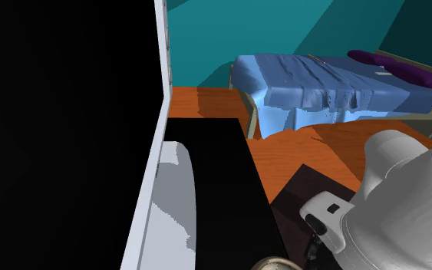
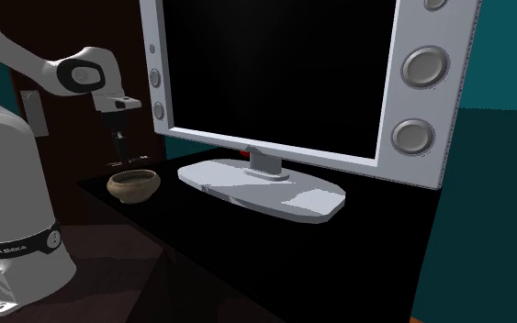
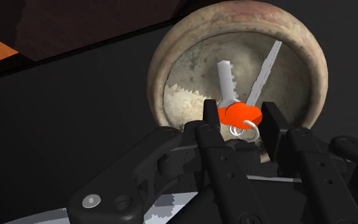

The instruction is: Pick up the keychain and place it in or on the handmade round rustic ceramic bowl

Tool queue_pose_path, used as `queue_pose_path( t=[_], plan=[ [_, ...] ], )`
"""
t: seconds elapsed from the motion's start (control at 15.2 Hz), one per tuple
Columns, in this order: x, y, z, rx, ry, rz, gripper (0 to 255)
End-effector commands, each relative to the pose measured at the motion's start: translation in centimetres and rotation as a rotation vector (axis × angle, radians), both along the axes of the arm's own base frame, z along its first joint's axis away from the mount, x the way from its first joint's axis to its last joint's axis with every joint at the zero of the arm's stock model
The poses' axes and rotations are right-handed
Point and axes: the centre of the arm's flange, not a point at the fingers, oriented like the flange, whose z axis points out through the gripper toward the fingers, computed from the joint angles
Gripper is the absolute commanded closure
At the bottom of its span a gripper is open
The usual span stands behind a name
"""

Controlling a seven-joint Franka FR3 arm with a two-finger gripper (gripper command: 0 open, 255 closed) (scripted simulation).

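You had the keychain [image 3: 236, 115] pinched in the gripper [image 3: 240, 113], right over the bowl [image 3: 184, 38]; the second exterior view showed the gripper just above the rim, with the monitor [image 2: 275, 64] beside it.

Keychain [image 3: 240, 115] hangs above bowl [image 2: 133, 191], beside monitor [image 2: 275, 64].

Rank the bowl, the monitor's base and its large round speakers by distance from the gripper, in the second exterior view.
1. Bowl, just below the gripper.
2. Monitor base, to the right.
3. Large round speakers, on the far right bezel.
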Motion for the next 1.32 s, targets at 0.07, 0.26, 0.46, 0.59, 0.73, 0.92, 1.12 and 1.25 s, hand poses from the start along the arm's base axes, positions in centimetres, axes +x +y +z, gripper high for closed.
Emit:
queue_pose_path(
  t=[0.07, 0.26, 0.46, 0.59, 0.73, 0.92, 1.12, 1.25],
  plan=[
    [0.1, 0.0, -1.6, 0.001, 0.0, 0.0, 255],
    [0.1, 0.0, -3.3, 0.001, 0.0, 0.0, 255],
    [0.1, 0.0, -3.3, 0.001, 0.0, 0.0, 255],
    [0.1, 0.0, -3.3, 0.001, 0.0, 0.0, 255],
    [0.1, 0.0, -3.3, 0.001, 0.0, 0.0, 255],
    [0.1, 0.0, -3.3, 0.001, 0.0, 0.0, 0],
    [0.1, 0.0, -3.3, 0.001, 0.0, 0.0, 0],
    [0.0, 0.0, -1.9, 0.001, 0.0, 0.0, 0]
  ],
)
